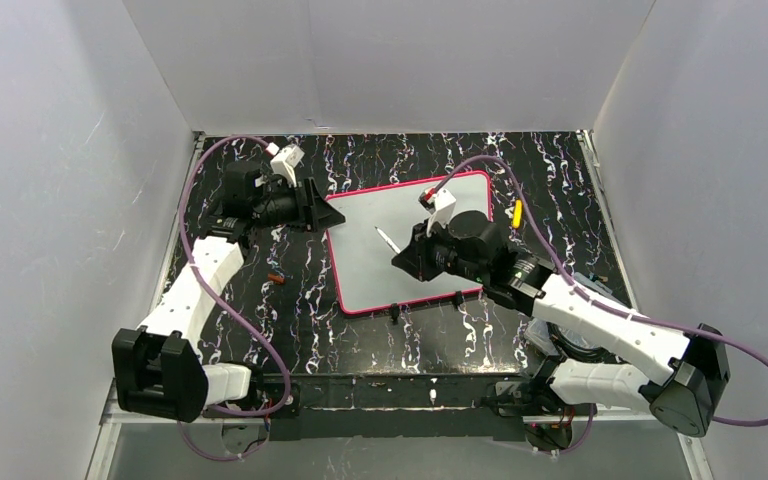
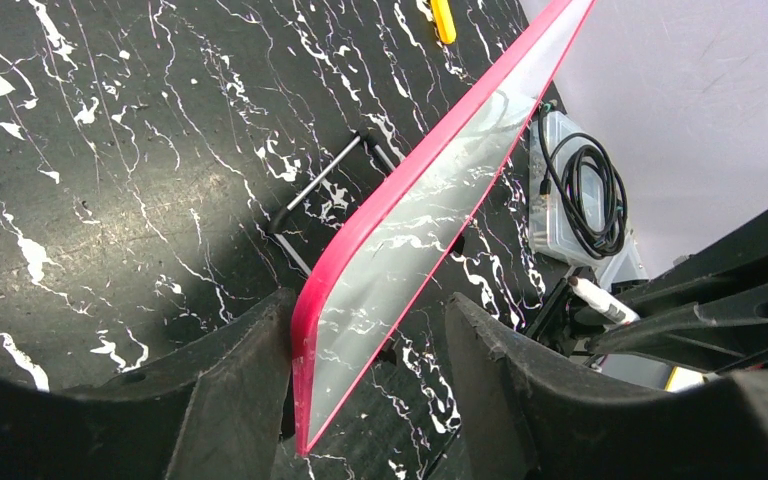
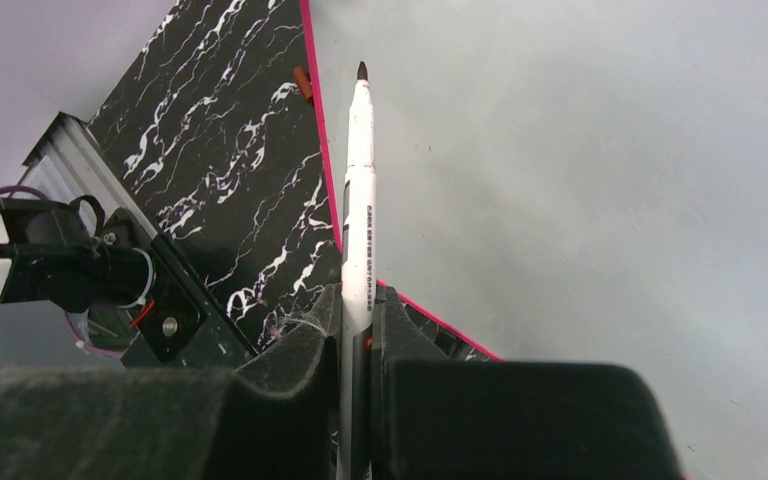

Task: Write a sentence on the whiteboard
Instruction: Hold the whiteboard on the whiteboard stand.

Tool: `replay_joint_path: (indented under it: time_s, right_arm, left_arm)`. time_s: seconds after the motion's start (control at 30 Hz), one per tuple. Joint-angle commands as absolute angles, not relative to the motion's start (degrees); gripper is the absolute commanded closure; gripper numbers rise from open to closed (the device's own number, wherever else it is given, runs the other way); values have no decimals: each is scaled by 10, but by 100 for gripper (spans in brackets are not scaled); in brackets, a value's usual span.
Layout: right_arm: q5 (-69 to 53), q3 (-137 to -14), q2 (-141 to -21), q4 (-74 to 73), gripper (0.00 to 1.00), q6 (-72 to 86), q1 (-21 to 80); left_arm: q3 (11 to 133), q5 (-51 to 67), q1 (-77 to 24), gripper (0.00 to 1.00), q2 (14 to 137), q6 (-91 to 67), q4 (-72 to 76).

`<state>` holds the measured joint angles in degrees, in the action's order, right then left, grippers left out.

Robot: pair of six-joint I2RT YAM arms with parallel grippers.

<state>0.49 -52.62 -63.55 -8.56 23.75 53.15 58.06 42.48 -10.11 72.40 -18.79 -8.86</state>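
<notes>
A: Black white-veined marble tabletop [image 1: 290, 300], grey walls [image 1: 60, 150] — glossy white pink-framed whiteboard [image 1: 380, 270] mid-table.
B: Left gripper [image 2: 370, 300] spread astride its corner; right gripper [image 3: 358, 300] clamped on white dark-tipped marker [image 3: 359, 180], barrel print unreadable.

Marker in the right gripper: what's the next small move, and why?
Probably lower the marker tip onto the whiteboard to start the first letter. The right gripper clamps the uncapped marker with its tip over the board, which looks blank. The left gripper straddles the board's edge, with one finger against the frame.
</notes>
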Motion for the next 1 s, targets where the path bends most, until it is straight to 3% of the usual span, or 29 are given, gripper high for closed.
replay_joint_path:
  time_s: [0.0, 0.5, 0.97]
  right_arm:
    - [38, -574, -655, -44, 99, 250, 546]
    - [182, -631, -745, -9, 99, 251, 624]
    - [226, -681, -797, -36, 99, 253, 644]
  left_arm:
    - [569, 448, -100, 49, 685, -168, -89]
    - [554, 429, -101, 67, 659, -133, -122]
    - [554, 410, -101, 78, 657, -100, -141]
